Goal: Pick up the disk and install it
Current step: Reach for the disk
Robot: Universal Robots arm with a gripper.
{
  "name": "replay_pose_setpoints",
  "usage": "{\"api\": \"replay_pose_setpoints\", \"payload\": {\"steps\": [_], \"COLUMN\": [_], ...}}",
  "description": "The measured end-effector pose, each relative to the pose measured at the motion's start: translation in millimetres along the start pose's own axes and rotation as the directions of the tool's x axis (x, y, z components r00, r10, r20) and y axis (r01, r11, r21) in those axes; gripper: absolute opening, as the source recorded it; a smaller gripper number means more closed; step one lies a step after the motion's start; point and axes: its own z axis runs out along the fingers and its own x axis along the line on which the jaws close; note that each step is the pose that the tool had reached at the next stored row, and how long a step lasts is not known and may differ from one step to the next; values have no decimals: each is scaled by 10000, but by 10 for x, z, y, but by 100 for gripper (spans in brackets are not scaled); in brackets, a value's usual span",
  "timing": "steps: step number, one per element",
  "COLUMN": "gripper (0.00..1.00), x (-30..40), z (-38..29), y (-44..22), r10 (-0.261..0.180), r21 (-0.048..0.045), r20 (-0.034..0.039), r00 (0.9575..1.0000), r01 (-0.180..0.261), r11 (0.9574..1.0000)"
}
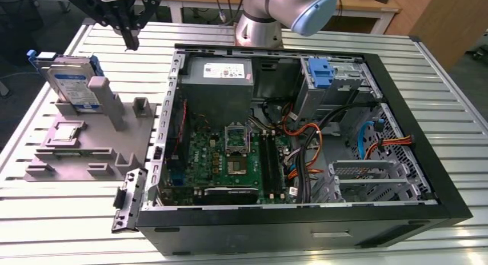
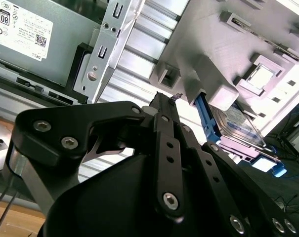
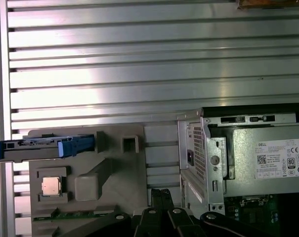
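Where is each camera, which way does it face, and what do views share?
Exterior view: off the arm, looking down into the open black computer case; arm joint and black gripper show.
First wrist view: on the wrist, faces down past the gripper onto the ribbed metal table.
Second wrist view: slants along the gripper.
All share the silver, blue-railed hard drive.
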Motion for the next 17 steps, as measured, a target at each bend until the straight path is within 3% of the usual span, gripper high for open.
{"api": "replay_pose_setpoints", "payload": {"steps": [17], "gripper": [10], "x": [87], "z": [0], "y": [16], "r10": [-1], "r21": [2], "r20": [-2], "r00": [10000], "r01": [1], "r11": [10000]}}
